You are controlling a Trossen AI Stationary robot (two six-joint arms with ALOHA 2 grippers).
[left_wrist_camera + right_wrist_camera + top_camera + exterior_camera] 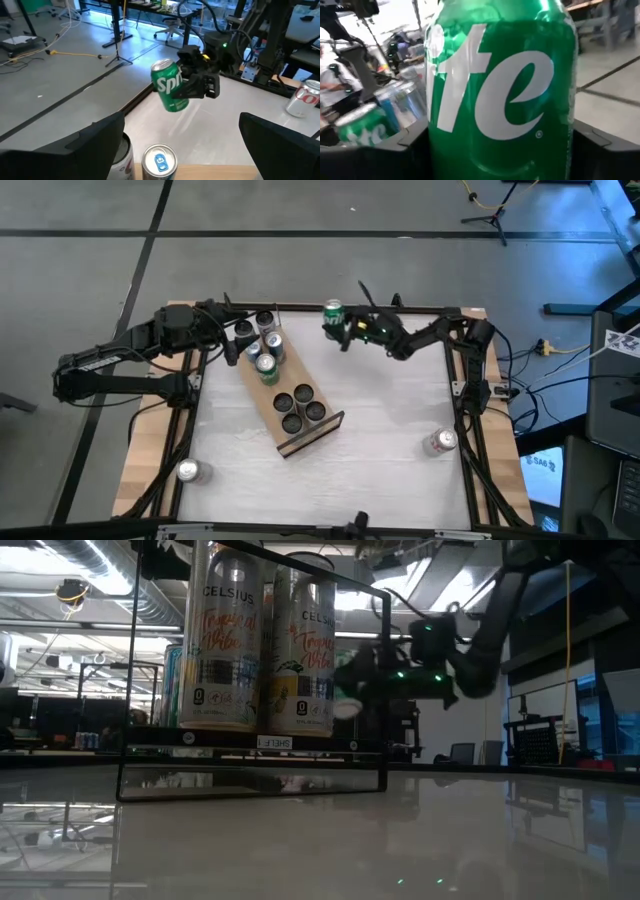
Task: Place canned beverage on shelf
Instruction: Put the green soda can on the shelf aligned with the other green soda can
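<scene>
Right gripper [345,328] clamps the green can [332,314] mid-body, at the shelf's [325,432] one o'clock; it looks rigid, slick, dentable.

Left gripper [232,340] waits, jaws apart.

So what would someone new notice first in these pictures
The right claw holds a bright green Sprite can in the air near the table's far edge. On the long light-wood shelf cans stand in rows, while the left claw waits open at its far end.

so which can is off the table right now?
The green Sprite can, held in the right gripper near the table's far edge, tilted in the left wrist view. The other cans stand on the shelf or loose on the table.
</scene>
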